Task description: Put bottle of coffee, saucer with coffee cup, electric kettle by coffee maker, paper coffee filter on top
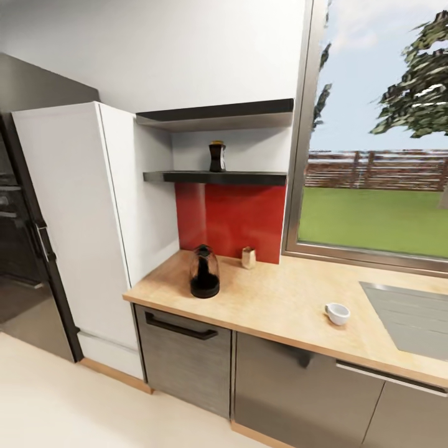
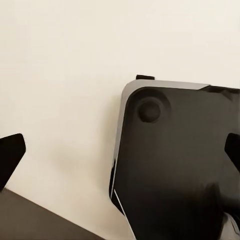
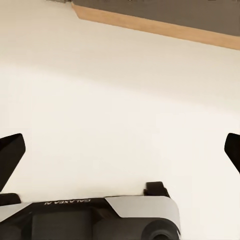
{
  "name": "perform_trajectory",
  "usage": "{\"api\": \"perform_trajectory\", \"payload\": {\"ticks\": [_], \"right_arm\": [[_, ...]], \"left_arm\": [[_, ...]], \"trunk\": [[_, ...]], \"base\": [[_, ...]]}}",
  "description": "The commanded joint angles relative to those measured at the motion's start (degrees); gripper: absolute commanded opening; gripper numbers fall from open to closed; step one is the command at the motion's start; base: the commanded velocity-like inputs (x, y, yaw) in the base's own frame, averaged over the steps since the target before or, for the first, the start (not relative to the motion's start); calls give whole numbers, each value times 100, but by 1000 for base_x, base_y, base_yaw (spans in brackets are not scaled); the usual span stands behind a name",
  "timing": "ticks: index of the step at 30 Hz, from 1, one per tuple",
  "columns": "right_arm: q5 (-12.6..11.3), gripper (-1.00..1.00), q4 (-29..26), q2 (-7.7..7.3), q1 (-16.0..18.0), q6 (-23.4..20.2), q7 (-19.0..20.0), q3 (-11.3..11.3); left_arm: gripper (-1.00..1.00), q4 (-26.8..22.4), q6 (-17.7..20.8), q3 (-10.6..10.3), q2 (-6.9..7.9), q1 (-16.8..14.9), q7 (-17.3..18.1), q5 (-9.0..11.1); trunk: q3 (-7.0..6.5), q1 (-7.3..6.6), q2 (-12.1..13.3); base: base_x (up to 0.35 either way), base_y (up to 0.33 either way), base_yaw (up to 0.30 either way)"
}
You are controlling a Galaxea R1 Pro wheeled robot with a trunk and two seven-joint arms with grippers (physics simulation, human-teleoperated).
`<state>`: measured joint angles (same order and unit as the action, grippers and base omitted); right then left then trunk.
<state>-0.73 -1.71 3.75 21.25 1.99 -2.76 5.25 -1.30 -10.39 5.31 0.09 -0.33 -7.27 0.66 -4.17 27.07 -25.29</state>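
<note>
The dark bottle of coffee (image 1: 216,156) stands on the lower black kitchen shelf (image 1: 214,177) above the red backsplash. On the wooden countertop (image 1: 280,298) below sits a dark domed appliance with a black base (image 1: 204,272); I cannot tell whether it is the coffee maker or the kettle. A small beige item (image 1: 248,257), perhaps the paper filter, stands by the backsplash. A white coffee cup (image 1: 336,313) lies further right near the front edge. My left gripper (image 2: 120,155) hangs open above the robot's black base. My right gripper (image 3: 120,152) is open over the cream floor.
A tall white cabinet (image 1: 74,230) and a dark fridge (image 1: 25,236) stand left of the counter. A steel sink (image 1: 407,317) is set into the counter at the right, under a large window (image 1: 379,193). Grey drawer fronts (image 1: 183,361) face me across the floor.
</note>
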Motion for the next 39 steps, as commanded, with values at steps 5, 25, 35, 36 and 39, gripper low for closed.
{"api": "perform_trajectory", "payload": {"ticks": [5,25,35,36,39], "right_arm": [[5,100,4,-14,2,21,-10,46],[27,100,20,-50,2,12,4,29],[29,100,21,-50,2,12,-20,29],[29,100,21,-50,2,13,-21,29],[29,100,21,-50,2,17,-22,29]], "left_arm": [[100,7,-24,40,-3,-2,7,10],[100,7,-24,56,-17,-2,0,13],[100,-17,-36,42,6,-2,-2,6],[100,-71,-35,41,12,-2,-2,4],[100,-246,-34,40,33,4,-2,-1]], "trunk": [[2,3,-4],[2,3,-4],[2,3,-4],[2,3,-4],[2,3,-4]], "base": [[92,324,-11],[44,295,-244],[0,13,-265],[0,0,-265],[0,0,-265]]}}
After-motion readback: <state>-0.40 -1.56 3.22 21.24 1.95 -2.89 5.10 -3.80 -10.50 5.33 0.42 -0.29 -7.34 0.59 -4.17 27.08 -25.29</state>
